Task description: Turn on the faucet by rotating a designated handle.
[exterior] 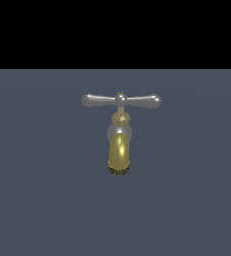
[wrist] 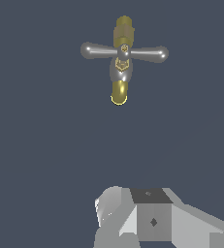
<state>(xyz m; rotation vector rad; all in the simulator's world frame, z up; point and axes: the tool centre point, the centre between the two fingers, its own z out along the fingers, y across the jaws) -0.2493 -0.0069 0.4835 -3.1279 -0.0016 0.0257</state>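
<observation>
- The gripper [wrist: 147, 220] shows only in the wrist view, low in frame, well apart from the faucet [exterior: 120, 145]; whether its fingers are spread or closed cannot be told.
- In the exterior view, the faucet sits at frame centre, spout toward the lower edge.
- The handle [exterior: 121, 100] lies crosswise, long axis left-right.

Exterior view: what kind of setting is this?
Likely a bare simulator test scene, not a real kitchen or bathroom: a lone faucet with its silver handle on a flat grey ground, black void behind.
</observation>
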